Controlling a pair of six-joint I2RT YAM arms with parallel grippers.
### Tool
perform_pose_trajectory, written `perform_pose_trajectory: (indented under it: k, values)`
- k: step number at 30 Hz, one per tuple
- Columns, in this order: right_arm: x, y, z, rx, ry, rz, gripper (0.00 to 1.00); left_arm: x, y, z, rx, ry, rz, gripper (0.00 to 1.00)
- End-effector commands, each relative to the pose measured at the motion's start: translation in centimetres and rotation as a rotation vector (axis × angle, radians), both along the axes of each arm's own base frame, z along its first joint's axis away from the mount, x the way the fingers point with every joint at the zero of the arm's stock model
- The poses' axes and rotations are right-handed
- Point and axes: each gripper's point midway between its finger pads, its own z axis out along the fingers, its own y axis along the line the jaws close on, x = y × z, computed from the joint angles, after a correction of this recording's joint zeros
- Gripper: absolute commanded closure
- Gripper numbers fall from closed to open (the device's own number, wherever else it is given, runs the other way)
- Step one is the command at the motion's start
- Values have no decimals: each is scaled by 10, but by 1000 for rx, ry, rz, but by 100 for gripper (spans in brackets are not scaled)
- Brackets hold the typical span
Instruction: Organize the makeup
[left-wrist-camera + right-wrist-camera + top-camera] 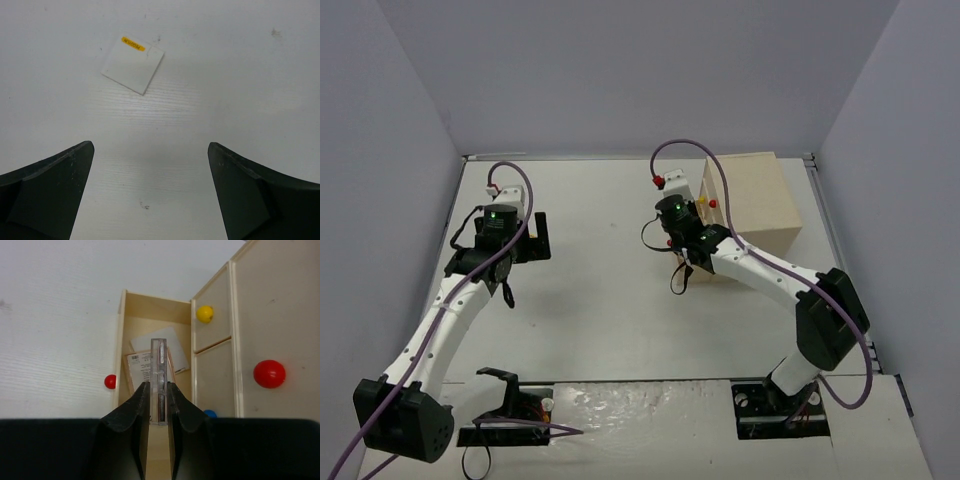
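From above: parks the left gripper (536, 240) over the white worktop (600, 310), well apart from the large beige wooden drawer box (752, 205). Reaches the right gripper (688, 258) in at the box's front face. Hides whatever is held at this range, so gives no check on alignment.

From the left wrist: spreads the jaws wide around nothing. Shows a white square card bearing a yellow label (133, 65) flat on the worktop, ahead of the fingertips and a little left of centre. Risks a missed pick here, in all likelihood: sits too thin and flush for the fingertips to get under, so may skid ahead of a closing jaw or get pinned down rather than lifted. Calls for squaring up on the rotated edges first.

From the right wrist: clamps the jaws on a thin clear plastic case (158, 372), upright and edge-on above the open wooden drawer (121, 340), with the small red knob (110, 381) on the drawer's outer side. Shows a white card (157, 342) and a printed packet (139, 367) lying inside, beneath the case. Risks landing the case on edge atop those, toppling against the drawer wall or jutting above the rim and jamming the drawer on closing. Risks also clipping a wall if lowered off-centre.
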Motion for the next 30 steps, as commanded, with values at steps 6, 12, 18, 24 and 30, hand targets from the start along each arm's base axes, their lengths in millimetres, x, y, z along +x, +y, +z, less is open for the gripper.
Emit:
perform_pose_trajectory:
  k: [6,12,18,24,30]
  values:
    - [35,-22,-28,-103,-44,-137,100,3,11,-1,9,-6,63,3]
    - [39,-25,-43,-136,-27,-159,66,2,14,-1,12,-10,71,3]
    - [34,-7,-19,-3,-40,-82,36,2,17,-5,14,6,87,3]
    - [19,20,49,213,-109,72,27,6,17,-14,20,42,83,3]
    - [-9,43,113,385,-172,267,13,16,16,-29,20,110,77,3]
